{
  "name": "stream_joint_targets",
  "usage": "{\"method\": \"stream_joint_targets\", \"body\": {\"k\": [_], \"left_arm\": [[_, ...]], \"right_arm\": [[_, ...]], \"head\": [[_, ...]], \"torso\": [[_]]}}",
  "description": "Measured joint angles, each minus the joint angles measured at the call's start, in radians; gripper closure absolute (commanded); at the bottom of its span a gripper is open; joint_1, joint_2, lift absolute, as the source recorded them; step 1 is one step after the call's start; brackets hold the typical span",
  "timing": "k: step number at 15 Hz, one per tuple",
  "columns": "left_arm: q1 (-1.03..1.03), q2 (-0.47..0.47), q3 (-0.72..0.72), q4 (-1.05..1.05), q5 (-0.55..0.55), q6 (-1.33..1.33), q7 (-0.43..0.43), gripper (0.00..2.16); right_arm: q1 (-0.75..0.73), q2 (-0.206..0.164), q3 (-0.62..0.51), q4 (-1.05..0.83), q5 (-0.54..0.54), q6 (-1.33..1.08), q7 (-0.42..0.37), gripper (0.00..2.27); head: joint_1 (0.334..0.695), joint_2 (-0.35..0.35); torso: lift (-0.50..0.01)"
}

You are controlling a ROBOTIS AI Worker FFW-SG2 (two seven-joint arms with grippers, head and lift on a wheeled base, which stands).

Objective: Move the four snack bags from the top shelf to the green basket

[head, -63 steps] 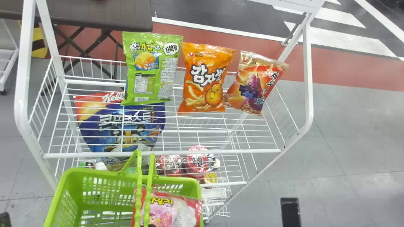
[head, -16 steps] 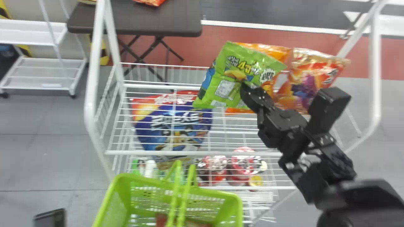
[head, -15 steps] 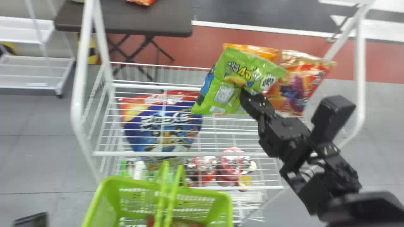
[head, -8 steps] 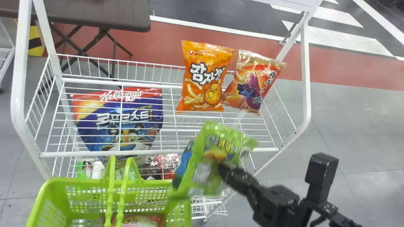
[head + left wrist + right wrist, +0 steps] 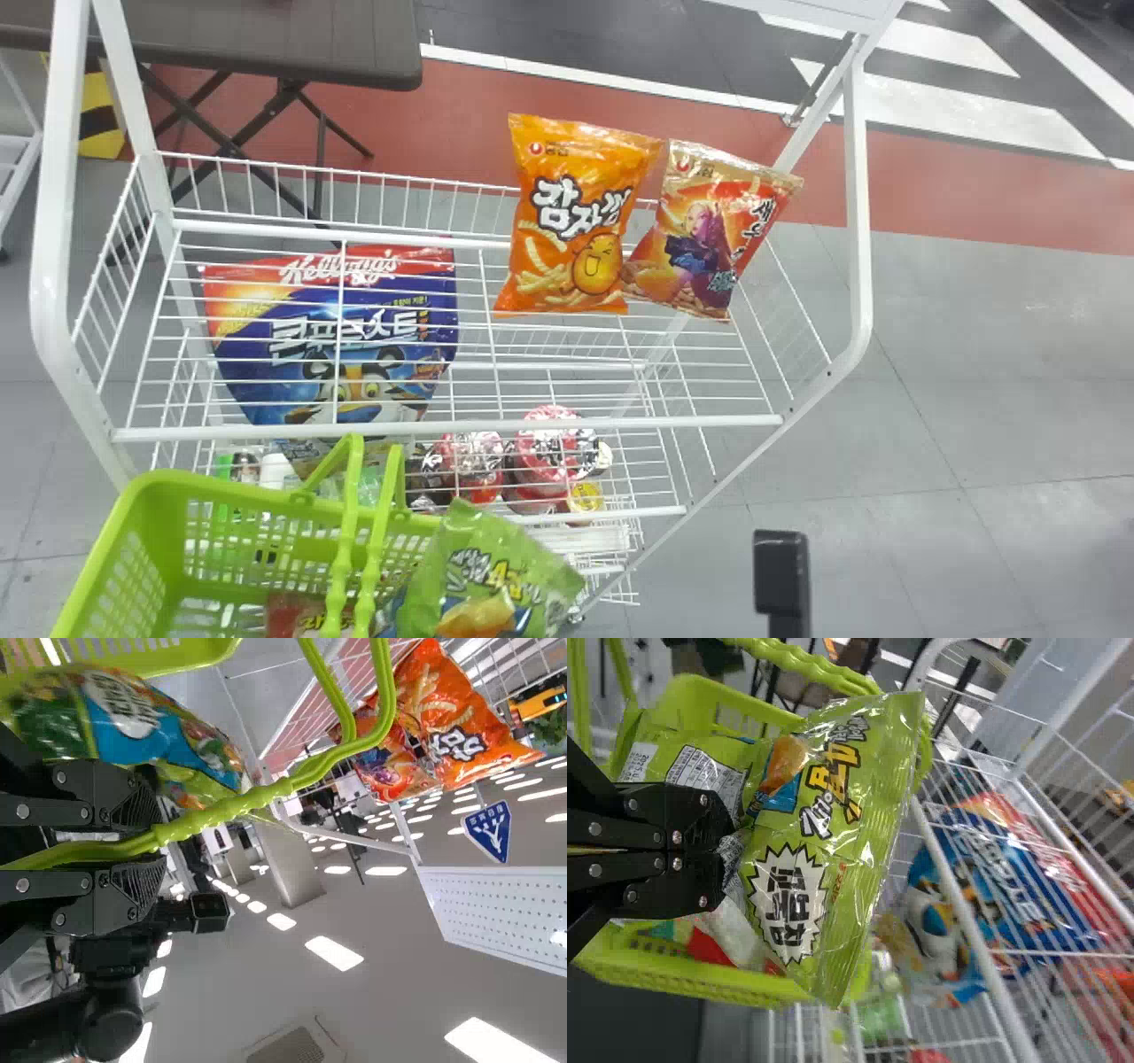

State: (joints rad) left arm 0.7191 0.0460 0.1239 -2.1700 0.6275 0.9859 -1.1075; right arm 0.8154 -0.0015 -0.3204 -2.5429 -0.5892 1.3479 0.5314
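Nearest, the left claw [image 5: 161,835] has the handle [image 5: 257,797] pinched in its grip, and the right claw [image 5: 731,833] is closed on the green bag [image 5: 492,580], over the right end of the basket [image 5: 133,523]. Let go there, I'd say, and the bag could catch the rim and tip outside; pushed left, it might snag on the handle. Left of that there's open room, with the red bag [image 5: 292,616] low inside. Just beyond, the top shelf [image 5: 532,427] has a front rail to clear; on it, far right, are the orange bag [image 5: 571,221] and gold-topped bag [image 5: 704,239], with open floor to their right
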Motion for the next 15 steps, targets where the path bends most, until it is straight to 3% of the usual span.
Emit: {"method": "stream_joint_targets", "body": {"k": [2, 3, 4, 5, 10, 13, 15], "left_arm": [[0.001, 0.0, -0.006, -0.004, -0.001, -0.001, 0.001, 0.99], [0.004, 0.0, -0.009, -0.007, -0.001, -0.002, 0.001, 0.99], [0.006, 0.0, -0.011, -0.009, -0.002, -0.003, 0.002, 0.99], [0.008, 0.0, -0.013, -0.011, -0.004, -0.004, 0.002, 0.99], [0.01, 0.0, -0.029, -0.015, -0.016, -0.005, 0.009, 0.99], [0.011, 0.0, -0.037, -0.016, -0.023, -0.008, 0.014, 0.99], [0.011, 0.0, -0.042, -0.016, -0.025, -0.008, 0.016, 0.99]], "right_arm": [[-0.01, 0.0, 0.05, 0.034, 0.033, 0.006, -0.009, 2.04], [-0.019, 0.0, 0.067, 0.051, 0.056, 0.001, -0.014, 1.84], [-0.03, 0.0, 0.081, 0.066, 0.079, -0.002, -0.025, 1.23], [-0.044, 0.0, 0.092, 0.079, 0.106, 0.004, -0.039, 0.07], [-0.074, 0.0, 0.142, 0.073, 0.255, -0.07, -0.031, 0.05], [-0.079, 0.0, 0.123, 0.066, 0.268, -0.168, -0.009, 0.06], [-0.084, 0.0, 0.111, 0.093, 0.266, -0.368, -0.017, 0.06]], "head": [[0.695, -0.276], [0.695, -0.27], [0.695, -0.276], [0.695, -0.285], [0.695, -0.321], [0.695, -0.337], [0.695, -0.35]], "torso": [[0.0], [0.0], [0.0], [0.0], [0.0], [0.0], [0.0]]}}
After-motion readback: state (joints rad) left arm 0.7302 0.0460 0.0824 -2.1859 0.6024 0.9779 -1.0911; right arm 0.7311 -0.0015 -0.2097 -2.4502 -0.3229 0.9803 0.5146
